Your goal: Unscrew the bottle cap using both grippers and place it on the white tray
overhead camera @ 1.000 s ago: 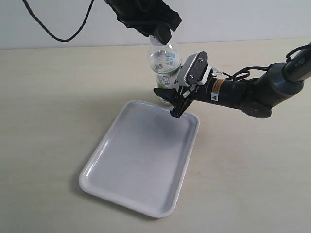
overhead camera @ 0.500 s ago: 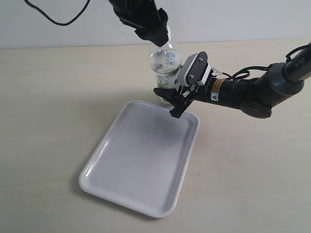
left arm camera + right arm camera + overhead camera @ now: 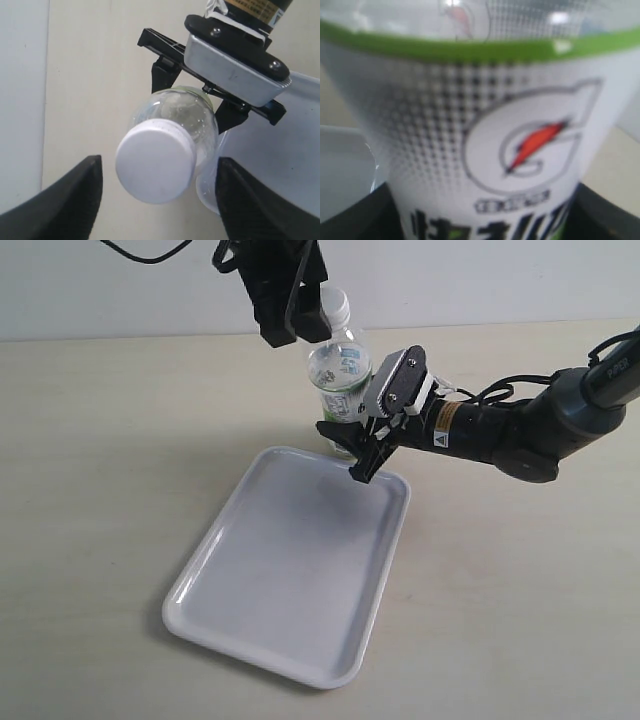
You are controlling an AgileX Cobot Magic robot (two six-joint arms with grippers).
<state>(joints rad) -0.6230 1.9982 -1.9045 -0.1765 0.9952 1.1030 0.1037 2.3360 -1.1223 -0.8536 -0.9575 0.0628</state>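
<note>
Item 1, left fingers (image 3: 70, 200): two black pads, spread wide apart. In my left wrist view they stand on either side of the bottle cap (image 3: 156, 162), and I see a clear gap on both sides, nothing gripped.

Item 2, left gripper (image 3: 297, 328): all black, hanging high at the bottle's neck. In the exterior view it overlaps the left side of the neck.

Item 3, right fingers (image 3: 605, 215): dark, one at each side of the label, pressed against it.

Item 4, right gripper (image 3: 350, 448): black claw with a grey-white block (image 3: 235, 60), clamped on the lower body of the bottle (image 3: 340, 370). Its arm reaches in from the right.

Item 5, bottle cap: white, round, seated on the neck, uppermost part of the bottle.

Item 6, bottle: clear, upright, with a white label edged in green; I read a red bolt mark on it in the right wrist view.

Item 7, white tray (image 3: 200, 580): flat on the beige table (image 3: 100, 440), its far rim just beside the bottle's base. Nothing lies in it.
</note>
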